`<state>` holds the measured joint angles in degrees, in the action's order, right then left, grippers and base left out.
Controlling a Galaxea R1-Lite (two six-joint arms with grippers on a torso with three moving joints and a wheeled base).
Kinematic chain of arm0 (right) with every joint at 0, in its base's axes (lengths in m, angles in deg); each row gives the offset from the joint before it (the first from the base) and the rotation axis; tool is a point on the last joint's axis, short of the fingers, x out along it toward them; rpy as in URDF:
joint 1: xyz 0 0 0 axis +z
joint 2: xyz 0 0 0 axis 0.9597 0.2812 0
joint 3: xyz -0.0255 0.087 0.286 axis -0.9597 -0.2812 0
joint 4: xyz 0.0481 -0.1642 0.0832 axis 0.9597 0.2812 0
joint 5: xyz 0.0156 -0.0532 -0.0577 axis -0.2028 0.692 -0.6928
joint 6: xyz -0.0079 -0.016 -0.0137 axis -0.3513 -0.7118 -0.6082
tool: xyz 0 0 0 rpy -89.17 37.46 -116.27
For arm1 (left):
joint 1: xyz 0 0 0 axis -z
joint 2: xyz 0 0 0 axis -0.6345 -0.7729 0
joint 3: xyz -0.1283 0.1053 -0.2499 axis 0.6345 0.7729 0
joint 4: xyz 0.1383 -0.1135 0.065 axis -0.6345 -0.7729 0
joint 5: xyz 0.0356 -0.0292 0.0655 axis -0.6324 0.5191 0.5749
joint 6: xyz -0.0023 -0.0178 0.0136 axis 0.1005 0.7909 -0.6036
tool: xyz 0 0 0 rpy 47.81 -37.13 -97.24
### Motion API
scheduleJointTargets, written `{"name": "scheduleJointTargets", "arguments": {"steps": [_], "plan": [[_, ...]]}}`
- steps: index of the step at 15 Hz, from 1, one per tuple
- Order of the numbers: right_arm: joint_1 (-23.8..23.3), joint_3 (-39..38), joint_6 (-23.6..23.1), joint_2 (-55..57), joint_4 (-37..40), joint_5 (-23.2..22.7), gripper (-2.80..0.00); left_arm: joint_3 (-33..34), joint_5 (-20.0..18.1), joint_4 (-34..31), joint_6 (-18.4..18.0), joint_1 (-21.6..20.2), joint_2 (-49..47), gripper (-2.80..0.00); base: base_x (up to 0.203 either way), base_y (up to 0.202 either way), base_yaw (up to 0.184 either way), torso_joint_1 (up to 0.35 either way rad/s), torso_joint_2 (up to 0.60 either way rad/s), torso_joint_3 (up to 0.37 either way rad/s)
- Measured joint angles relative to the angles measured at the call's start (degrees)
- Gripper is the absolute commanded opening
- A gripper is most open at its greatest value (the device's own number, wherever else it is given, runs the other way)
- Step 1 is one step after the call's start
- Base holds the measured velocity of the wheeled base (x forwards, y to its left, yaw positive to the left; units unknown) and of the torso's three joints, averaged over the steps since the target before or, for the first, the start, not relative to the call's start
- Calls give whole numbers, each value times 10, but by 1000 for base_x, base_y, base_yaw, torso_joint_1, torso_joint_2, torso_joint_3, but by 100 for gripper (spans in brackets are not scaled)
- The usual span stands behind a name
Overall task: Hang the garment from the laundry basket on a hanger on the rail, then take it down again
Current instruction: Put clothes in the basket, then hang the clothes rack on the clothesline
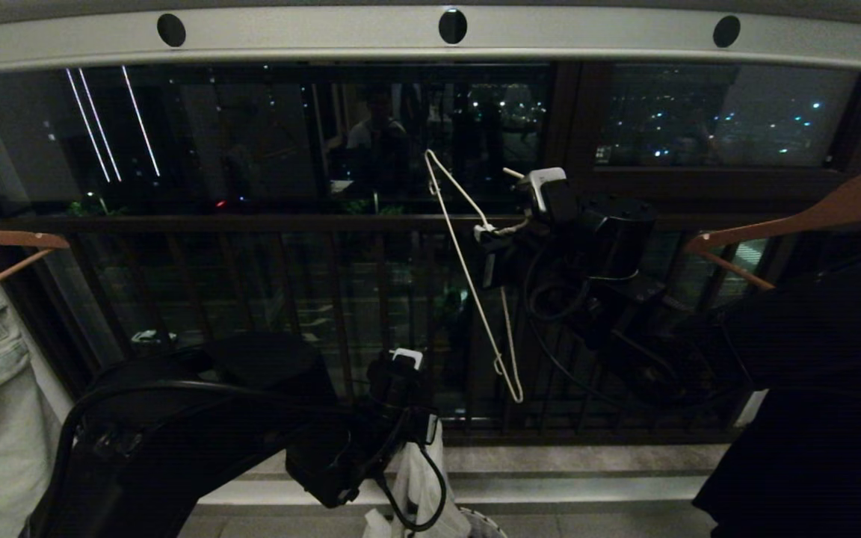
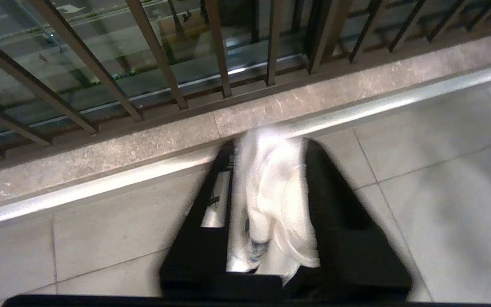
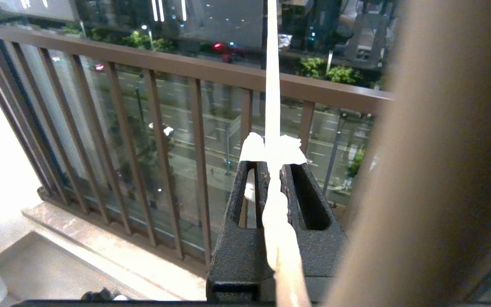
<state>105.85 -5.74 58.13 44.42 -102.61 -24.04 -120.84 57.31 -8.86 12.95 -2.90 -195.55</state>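
Night-time balcony, dark barred railing [image 1: 251,224] beyond. Low at centre, the left gripper [image 2: 271,200] has white T-shirt cloth [image 2: 275,204] bunched between parted fingers, hanging over the round white woven basket [image 1: 484,523]. Higher, to the right, the right gripper [image 3: 273,170] is clamped on the thin white wire hanger [image 1: 468,276], below the pale grey holed rail [image 1: 311,33].

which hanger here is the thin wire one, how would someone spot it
Look below the pale grey rail with round dark holes, near the middle of the dark window. There the right gripper grips the hanger, tilted and off the rail. It is thin white wire, unlike the thick brown wooden hangers at the sides.
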Motion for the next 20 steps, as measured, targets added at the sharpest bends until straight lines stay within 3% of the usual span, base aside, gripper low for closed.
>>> {"name": "scheduleJointTargets", "arguments": {"steps": [8,9,16,20], "plan": [[0,-1,-8,1,-1,0,-280,29,0,-1,-19,0,32,0,0,0,0,0,0,0],[0,-1,-8,1,-1,0,-280,30,0,0,-19,-2,39,-280,0,0,0,0,0,0],[2,-32,-11,2,-5,3,-280,64,-3,-16,-55,-17,128,-280,0,0,0,0,0,0],[13,-90,-15,-9,-31,22,-280,81,-10,-135,-80,-21,250,-280,0,0,0,0,0,0]]}}
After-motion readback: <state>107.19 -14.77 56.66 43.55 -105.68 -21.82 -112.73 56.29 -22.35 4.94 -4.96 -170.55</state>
